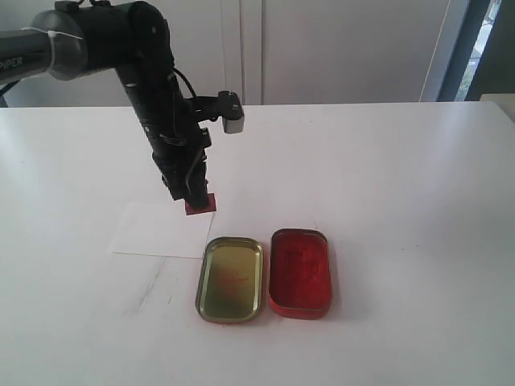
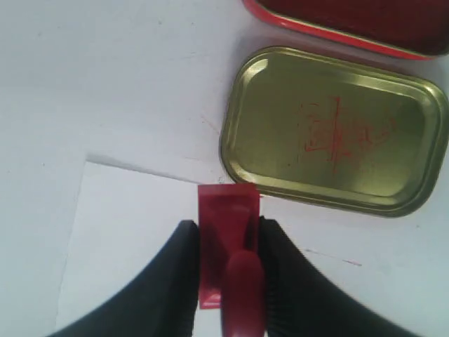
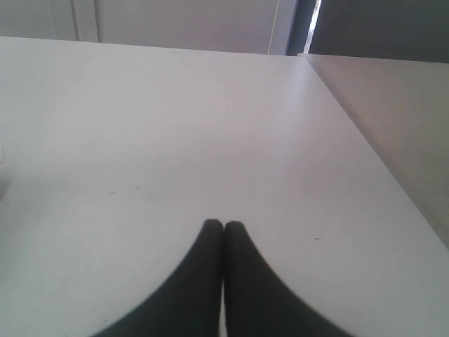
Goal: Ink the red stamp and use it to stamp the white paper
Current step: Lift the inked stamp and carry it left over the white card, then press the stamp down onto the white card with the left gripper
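My left gripper (image 1: 193, 197) is shut on the red stamp (image 1: 201, 204), whose square base hangs low over the right end of the white paper (image 1: 157, 231). In the left wrist view the stamp (image 2: 226, 239) sits between the two black fingers (image 2: 179, 267), over the paper (image 2: 126, 239) and near its edge. Whether the base touches the sheet I cannot tell. The red ink-pad tin (image 1: 300, 272) lies open to the right, partly seen in the left wrist view (image 2: 365, 21). My right gripper (image 3: 223, 226) is shut and empty over bare table, outside the exterior view.
The gold tin lid (image 1: 230, 277) lies between the paper and the ink-pad tin, with red marks inside (image 2: 337, 130). The white tabletop (image 1: 402, 177) extends all round; its right edge (image 3: 365, 154) shows in the right wrist view.
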